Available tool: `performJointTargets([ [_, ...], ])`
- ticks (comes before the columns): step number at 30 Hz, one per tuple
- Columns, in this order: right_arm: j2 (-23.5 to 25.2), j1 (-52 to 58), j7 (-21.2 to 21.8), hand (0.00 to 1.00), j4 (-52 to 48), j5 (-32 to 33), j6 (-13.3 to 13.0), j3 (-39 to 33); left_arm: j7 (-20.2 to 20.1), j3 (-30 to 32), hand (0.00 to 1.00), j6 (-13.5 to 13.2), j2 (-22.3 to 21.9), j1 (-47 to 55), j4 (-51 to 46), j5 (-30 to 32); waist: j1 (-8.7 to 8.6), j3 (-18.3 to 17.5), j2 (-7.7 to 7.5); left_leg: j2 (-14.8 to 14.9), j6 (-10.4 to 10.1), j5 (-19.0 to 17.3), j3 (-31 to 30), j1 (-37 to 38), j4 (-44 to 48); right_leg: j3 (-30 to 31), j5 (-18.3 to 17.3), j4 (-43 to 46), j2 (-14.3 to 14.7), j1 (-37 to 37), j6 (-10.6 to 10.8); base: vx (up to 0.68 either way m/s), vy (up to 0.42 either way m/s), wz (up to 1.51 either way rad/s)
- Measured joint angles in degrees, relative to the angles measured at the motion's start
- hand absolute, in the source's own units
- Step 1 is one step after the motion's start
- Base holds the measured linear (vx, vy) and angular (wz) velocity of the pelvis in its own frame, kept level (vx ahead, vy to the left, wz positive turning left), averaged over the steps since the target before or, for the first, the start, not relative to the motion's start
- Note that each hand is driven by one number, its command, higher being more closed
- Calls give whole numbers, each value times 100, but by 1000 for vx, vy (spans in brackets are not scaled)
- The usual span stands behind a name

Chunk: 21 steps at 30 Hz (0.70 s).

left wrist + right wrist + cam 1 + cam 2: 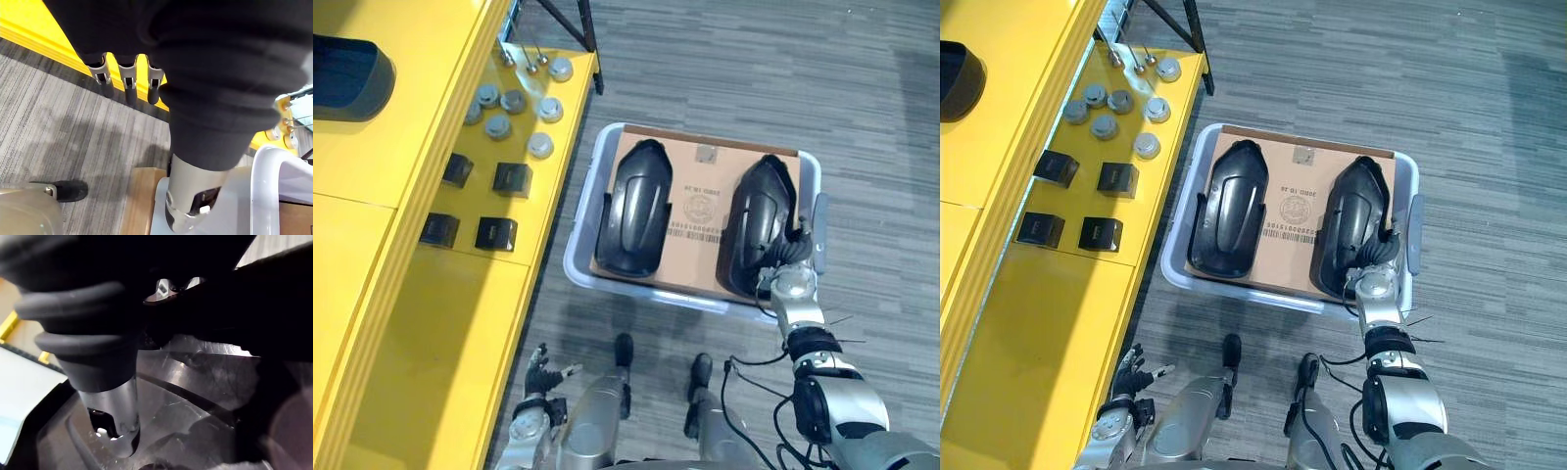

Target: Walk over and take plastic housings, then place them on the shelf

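Both housings (pixel 635 211) lie in the bin (pixel 646 290). The right hand (pixel 791 269) meets one (grasp unreadable), the left hand (pixel 541 380) hangs with fingers relaxed, and shelving remains.

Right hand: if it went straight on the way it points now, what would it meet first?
The right-side plastic housing in the bin; the right hand seems nearly on it, though depth is unclear.

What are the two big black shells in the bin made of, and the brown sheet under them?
The left housing and right housing look like hard moulded plastic: black, smooth, a bit shiny where light glints on the curves. The brown sheet looks like cardboard: matt, flat, printed.
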Motion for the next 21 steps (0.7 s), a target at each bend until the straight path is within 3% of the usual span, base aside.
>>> performJointTargets([
  [10, -17, -38, -80, 100, 202, 290, -6, -257, 92, -191, 0, 2, -18, -91, 4, -49, -28, 64, -22, 15, -25, 109, 168, 219, -336, 148, 21, -8, 46, -27, -32, 14, 0, -9],
  [21, 57, 722, -12, 100, -334, 312, 1, -210, 69, -309, 0, 22, -7, -87, 7, -47, -101, 53, -45, 2, -7, 191, 220, 621, -659, 232, 18, -21, 41, 200, -35, 26, 6, -3],
])
